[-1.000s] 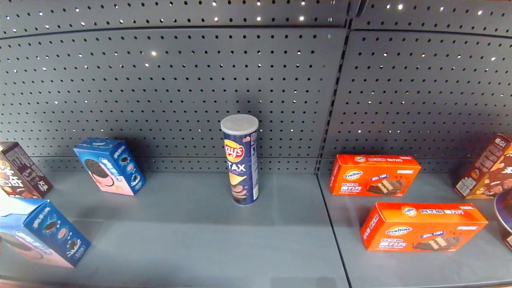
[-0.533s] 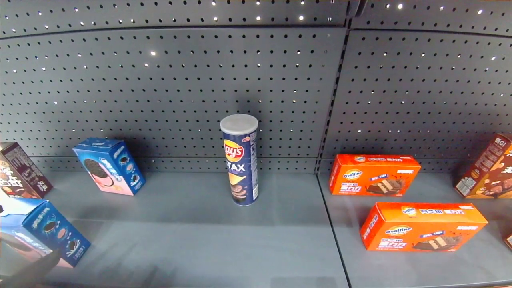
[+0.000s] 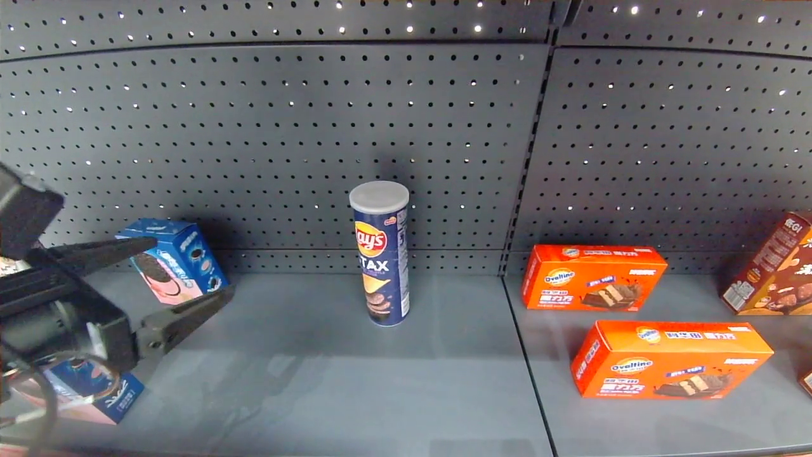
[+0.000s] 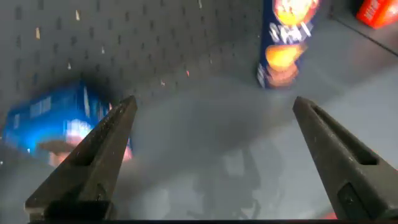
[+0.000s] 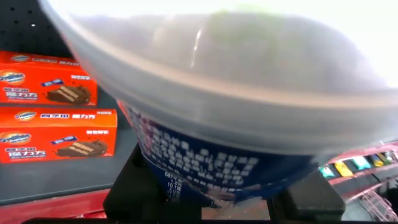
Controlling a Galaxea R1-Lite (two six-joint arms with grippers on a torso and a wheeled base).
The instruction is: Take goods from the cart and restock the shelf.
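Observation:
A blue chip can (image 3: 380, 254) with a grey lid stands upright mid-shelf; it also shows in the left wrist view (image 4: 283, 43). My left gripper (image 3: 193, 265) hangs open over the shelf's left part, fingers spread wide (image 4: 214, 102), just in front of a blue cookie box (image 3: 184, 251) (image 4: 50, 121). Nothing is between its fingers. In the right wrist view a blue can with a clear lid (image 5: 217, 106) sits close to the camera, with my right gripper (image 5: 217, 196) shut around its lower body.
The grey shelf (image 3: 380, 381) has a pegboard back (image 3: 317, 127). Two orange boxes (image 3: 593, 277) (image 3: 669, 358) lie at right, a brown box (image 3: 771, 270) beyond them. Another blue cookie box (image 3: 101, 397) sits at the front left. Bare floor lies around the standing can.
My left arm has risen into the head view from the lower left, its gripper open. The held can's rim has left the head view's right edge.

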